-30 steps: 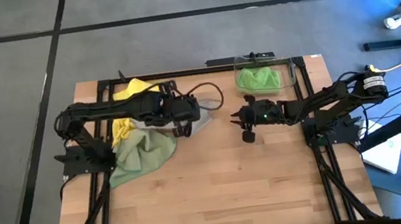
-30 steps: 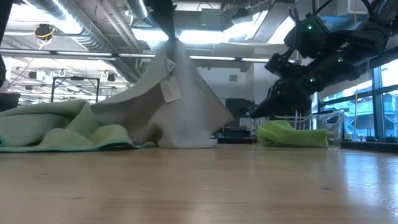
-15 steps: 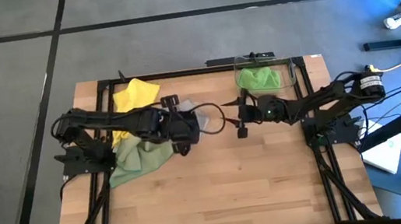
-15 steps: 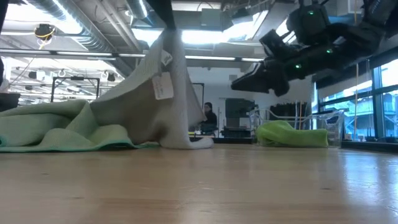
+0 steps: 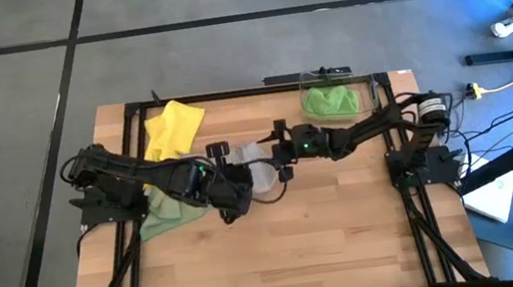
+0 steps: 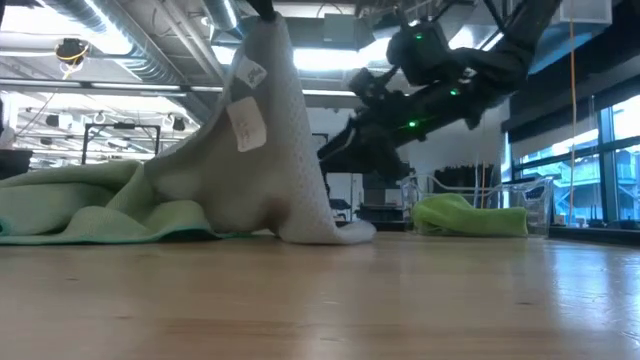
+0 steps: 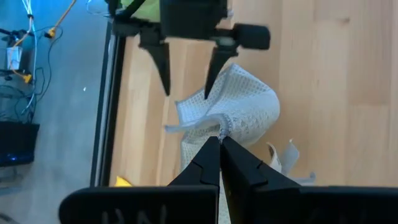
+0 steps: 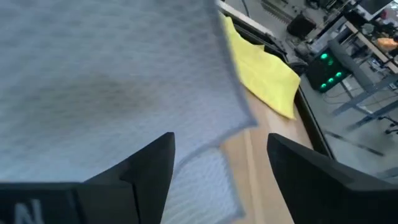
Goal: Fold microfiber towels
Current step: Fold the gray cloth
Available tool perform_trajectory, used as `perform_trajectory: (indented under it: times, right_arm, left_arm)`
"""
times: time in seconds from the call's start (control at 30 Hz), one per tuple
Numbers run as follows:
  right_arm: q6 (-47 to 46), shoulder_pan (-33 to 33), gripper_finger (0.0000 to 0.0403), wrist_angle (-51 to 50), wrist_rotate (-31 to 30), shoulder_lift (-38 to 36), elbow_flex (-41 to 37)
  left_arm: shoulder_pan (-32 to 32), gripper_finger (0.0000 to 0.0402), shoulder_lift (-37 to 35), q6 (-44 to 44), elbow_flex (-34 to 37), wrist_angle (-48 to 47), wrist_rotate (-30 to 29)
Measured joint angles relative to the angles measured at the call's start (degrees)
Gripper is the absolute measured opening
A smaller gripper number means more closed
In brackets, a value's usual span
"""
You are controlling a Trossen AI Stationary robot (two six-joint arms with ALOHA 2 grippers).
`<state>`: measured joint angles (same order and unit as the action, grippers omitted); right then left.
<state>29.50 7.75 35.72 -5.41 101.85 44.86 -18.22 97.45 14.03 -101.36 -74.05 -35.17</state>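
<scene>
While four towels show, left pincer point(image 7: 219, 142) grips one grey-beige towel point(image 7: 239, 112).

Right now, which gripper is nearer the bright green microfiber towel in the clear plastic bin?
The right. The right gripper, open, reaches over mid-table, short of the bright green towel. The left gripper, shut on the grey-beige towel, is farther off.
</scene>
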Motion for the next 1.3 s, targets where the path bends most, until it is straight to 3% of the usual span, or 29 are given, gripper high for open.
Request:
perform_trajectory:
  times: [0.27,0.43,0.67,0.97,1.3]
  right_arm:
    - [4.4,0.0,0.0254,-1.7,2.3,0.6,5.4]
    - [6.6,0.0,0.0254,-2.1,12.3,0.6,6.3]
    - [6.3,-0.1,0.0254,-8.5,22.9,0.6,6.3]
    - [3.6,-0.6,0.0254,-11.5,25.0,1.3,6.3]
    - [2.0,-0.7,0.0254,-11.7,23.5,11.1,6.3]
  left_arm:
    - [-3.9,0.0000,0.0,3.1,0.0,-1.0,0.0]
    - [-6.7,0.0000,0.0,5.9,0.5,-1.8,1.8]
    - [-9.5,0.0000,0.0,13.3,6.4,0.8,10.8]
    - [-13.7,0.0000,0.0,28.2,19.3,12.1,16.7]
    - [-20.0,0.0000,0.0,44.8,32.9,26.9,18.0]
